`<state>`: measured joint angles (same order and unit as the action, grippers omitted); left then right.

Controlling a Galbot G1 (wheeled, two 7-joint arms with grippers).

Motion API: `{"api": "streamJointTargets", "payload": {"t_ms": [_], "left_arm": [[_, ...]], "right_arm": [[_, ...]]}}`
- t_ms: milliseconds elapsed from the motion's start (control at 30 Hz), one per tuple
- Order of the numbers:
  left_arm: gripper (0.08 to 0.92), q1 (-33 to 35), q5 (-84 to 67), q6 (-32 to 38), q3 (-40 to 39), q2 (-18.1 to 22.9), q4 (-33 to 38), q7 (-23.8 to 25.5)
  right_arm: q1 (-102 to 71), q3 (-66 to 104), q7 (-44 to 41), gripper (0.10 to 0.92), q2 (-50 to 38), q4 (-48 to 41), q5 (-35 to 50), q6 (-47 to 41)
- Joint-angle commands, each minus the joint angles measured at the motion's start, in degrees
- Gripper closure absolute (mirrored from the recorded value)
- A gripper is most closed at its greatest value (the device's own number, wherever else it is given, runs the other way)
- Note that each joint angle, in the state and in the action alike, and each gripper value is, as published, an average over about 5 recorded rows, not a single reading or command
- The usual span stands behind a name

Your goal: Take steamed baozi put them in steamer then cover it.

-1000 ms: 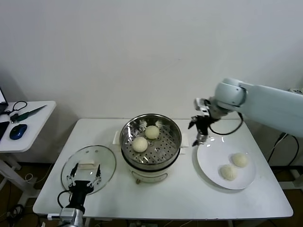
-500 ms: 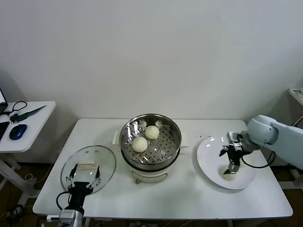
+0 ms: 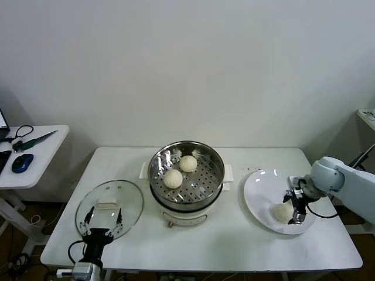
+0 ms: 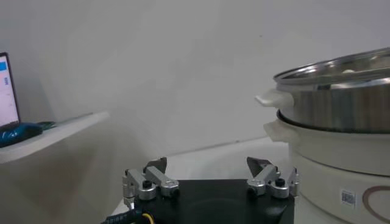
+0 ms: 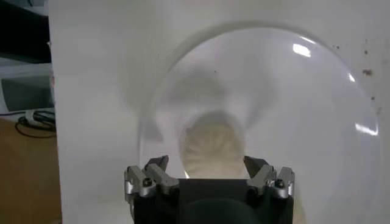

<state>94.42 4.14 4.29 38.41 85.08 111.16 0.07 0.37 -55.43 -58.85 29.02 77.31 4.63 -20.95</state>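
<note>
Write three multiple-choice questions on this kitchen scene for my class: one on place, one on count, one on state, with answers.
1. Where does the round clear glass lid lie?
A. on the white table, by the robot's left gripper
B. on the pot
C. on the plate

2. How many cream-white dough buns sit in the shiny steel steamer pot?
A. none
B. two
C. four

3. The right gripper is
A. holding the lid
B. open over a bun on the flat white plate
C. inside the pot

A: lid left of the pot.
B: two on the tray.
B: fingers spread, bun between.
</note>
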Motion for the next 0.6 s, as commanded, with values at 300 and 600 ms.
{"api": "streamJointTargets", "payload": {"t_ms": [300,600], "left_arm": [[0.177,-0.4,0.2,0.0,0.0,0.0,-0.8,0.0],[0.177,-0.6,0.3,-0.1,-0.1,0.0,-1.2,-0.1]], "right_arm": [[-2.1,1.6,-0.2,0.203,4.1,-5.4,-2.7,0.9],[-0.2,-0.9,-0.7,0.242,4.3,-5.2,-2.4,1.4]]}}
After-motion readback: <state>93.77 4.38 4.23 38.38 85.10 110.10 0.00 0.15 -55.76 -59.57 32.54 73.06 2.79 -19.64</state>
